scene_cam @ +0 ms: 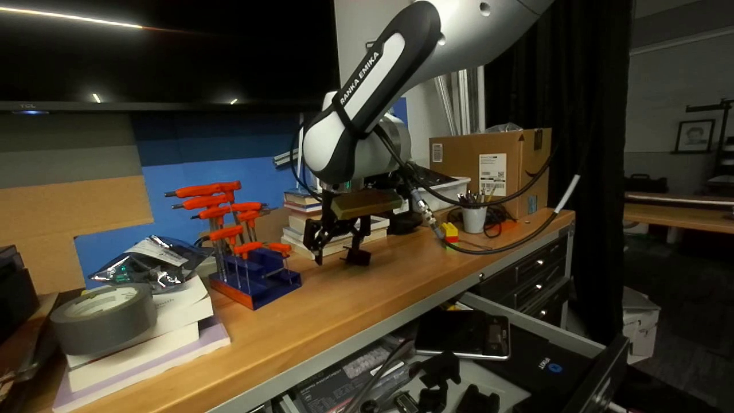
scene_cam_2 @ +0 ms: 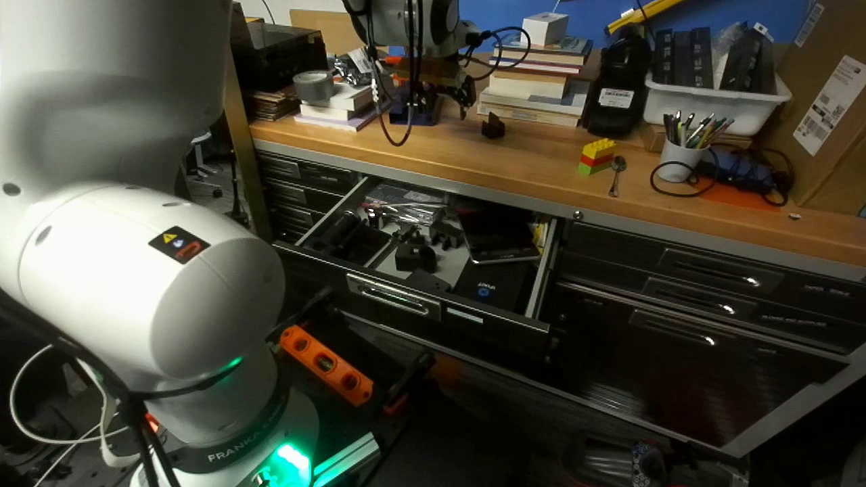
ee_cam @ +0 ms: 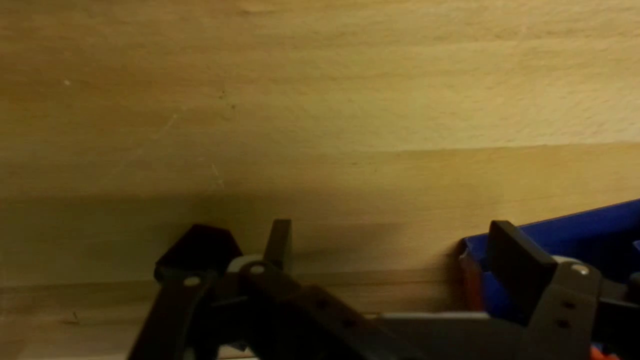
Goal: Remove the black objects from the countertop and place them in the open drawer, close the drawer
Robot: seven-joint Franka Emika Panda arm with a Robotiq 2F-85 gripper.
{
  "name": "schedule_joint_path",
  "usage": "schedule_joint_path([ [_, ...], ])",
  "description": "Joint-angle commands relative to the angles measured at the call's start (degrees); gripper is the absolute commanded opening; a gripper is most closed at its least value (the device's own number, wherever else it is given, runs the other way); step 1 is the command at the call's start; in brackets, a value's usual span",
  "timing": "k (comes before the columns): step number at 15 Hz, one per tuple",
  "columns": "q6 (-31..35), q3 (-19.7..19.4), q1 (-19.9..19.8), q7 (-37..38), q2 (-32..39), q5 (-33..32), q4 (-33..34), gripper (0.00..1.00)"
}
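While, in an exterior view, the gripper hovers over the countertop, we spot a black block near it, back from the front edge. In an exterior view, the drawer sits open below that edge. Wrist view: we see jaws wide apart, nothing gripped, block outside.

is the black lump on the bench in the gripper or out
Out: in the wrist view, the black lump lies on the countertop outside the open gripper, not between its fingers.
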Motion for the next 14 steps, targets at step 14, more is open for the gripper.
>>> schedule_joint_path([
  [14, 4.11, -15.76, 8.05, 15.46, 17.28, -11.10, 21.78, 1.00],
])
